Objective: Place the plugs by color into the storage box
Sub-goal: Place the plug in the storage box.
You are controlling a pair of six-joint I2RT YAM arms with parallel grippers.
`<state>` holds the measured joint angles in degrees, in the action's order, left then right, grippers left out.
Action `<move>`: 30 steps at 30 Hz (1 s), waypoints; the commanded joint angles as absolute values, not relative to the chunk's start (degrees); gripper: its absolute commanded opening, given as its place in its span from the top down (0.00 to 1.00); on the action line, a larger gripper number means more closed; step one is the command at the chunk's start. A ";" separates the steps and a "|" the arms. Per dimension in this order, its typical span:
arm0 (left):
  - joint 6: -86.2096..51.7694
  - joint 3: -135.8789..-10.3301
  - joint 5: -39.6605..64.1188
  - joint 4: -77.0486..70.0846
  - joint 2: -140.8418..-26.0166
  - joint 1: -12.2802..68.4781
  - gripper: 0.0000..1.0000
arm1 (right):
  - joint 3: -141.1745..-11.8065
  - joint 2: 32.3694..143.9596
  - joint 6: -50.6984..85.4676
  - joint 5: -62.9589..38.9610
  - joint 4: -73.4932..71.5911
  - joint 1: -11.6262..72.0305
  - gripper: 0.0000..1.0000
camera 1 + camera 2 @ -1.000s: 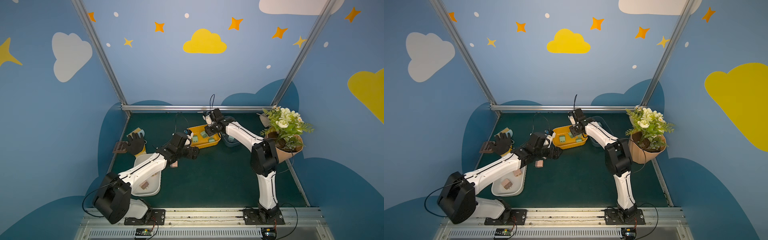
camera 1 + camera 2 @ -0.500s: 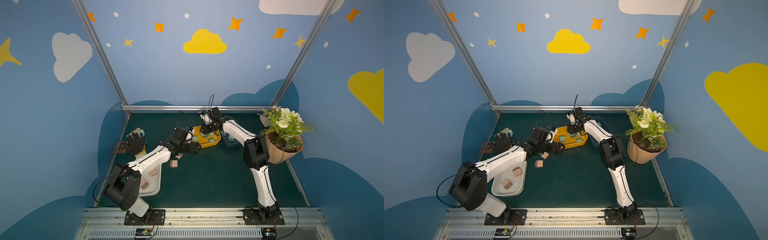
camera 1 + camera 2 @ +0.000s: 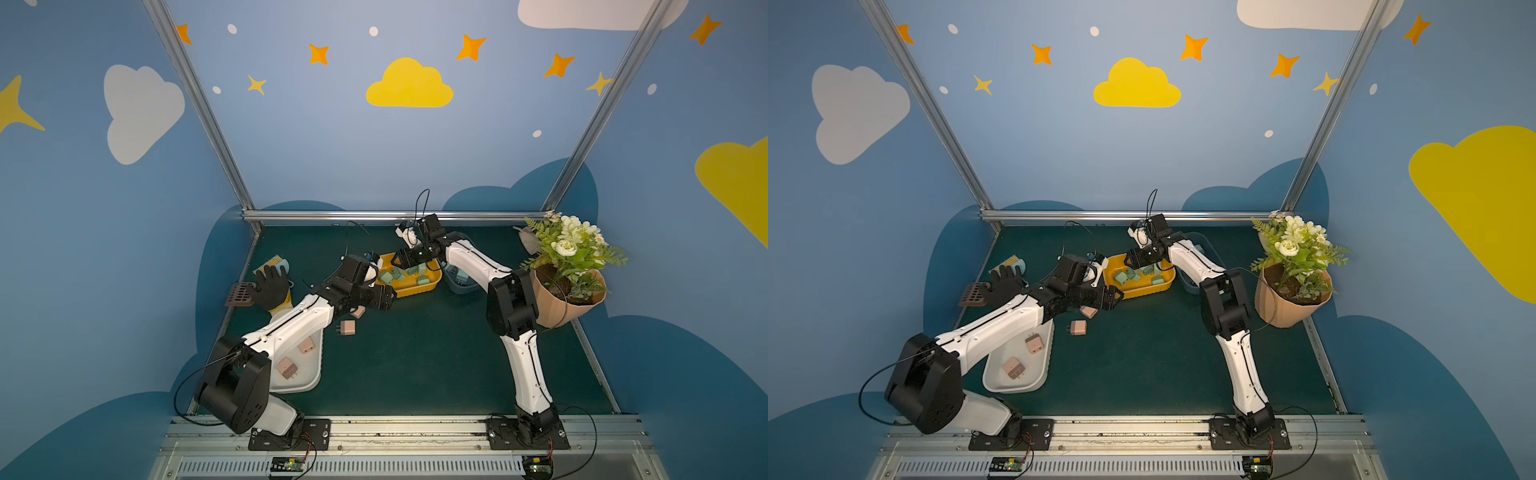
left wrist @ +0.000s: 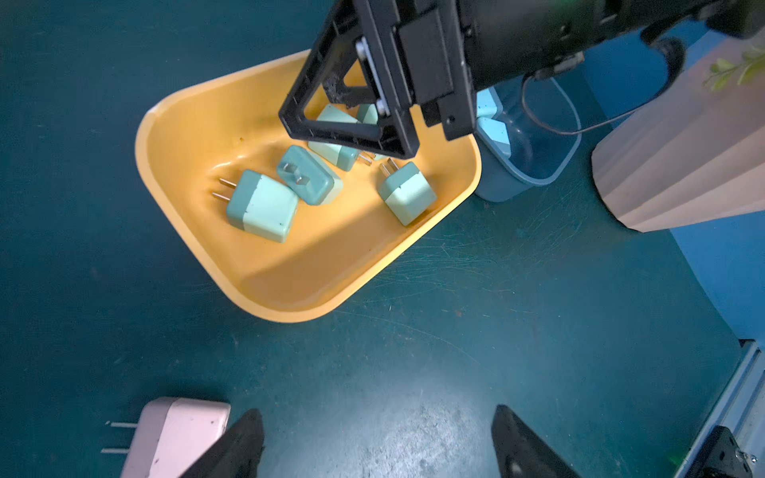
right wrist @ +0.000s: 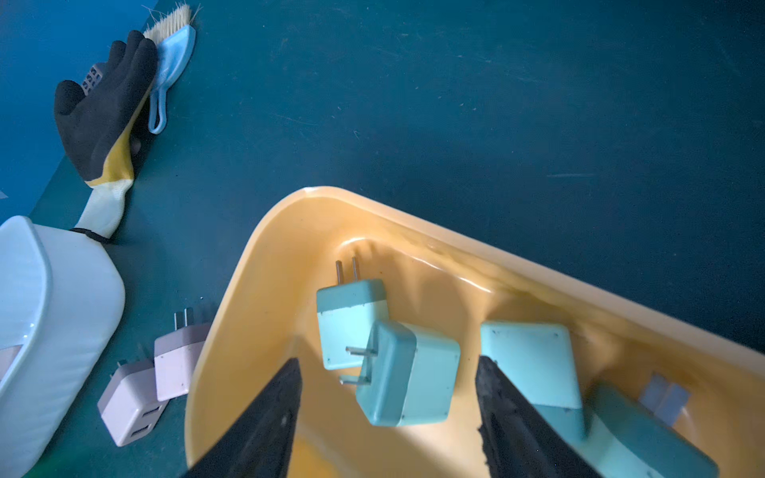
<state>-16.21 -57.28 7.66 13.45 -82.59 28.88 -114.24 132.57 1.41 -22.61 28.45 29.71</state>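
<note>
Yellow plastic tray (image 4: 314,269) sits mid-table and holds the green plugs (image 4: 263,207). The right gripper (image 5: 388,362) hangs over it with jaws parted. One green plug (image 5: 414,376) lies between them, touching neither finger and apparently propped on a neighbour. Nothing is held.

The left gripper (image 4: 378,414) hovers well above bare mat, jaws spread wide and empty. A pink plug (image 4: 178,430) lies below, to one side of the gap. Two loose pink plugs (image 5: 182,356) lie between the yellow tray and the white tray (image 3: 1036,374), which holds two more. Blue plugs (image 4: 490,128) are in the blue bin (image 4: 538,174).

Risks noted:
- The propped plug looks unsteady and may tumble if a finger brushes it on lifting away.
- Closing the left jaws where they stand would catch nothing.
- Both wrists work close together beside the yellow tray, so a careless swing could knock it or each other.
</note>
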 commanded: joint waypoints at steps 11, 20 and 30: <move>-21.55 -46.90 6.42 13.80 -68.86 28.62 0.15 | -104.23 119.73 1.74 -22.84 27.18 32.93 0.32; -26.72 -42.84 5.92 19.06 -63.90 28.67 0.17 | -96.49 112.77 -0.38 -22.60 26.91 37.93 0.34; -30.66 -37.06 2.77 22.03 -58.34 28.87 0.17 | -88.80 108.54 0.36 -22.92 24.91 43.56 0.35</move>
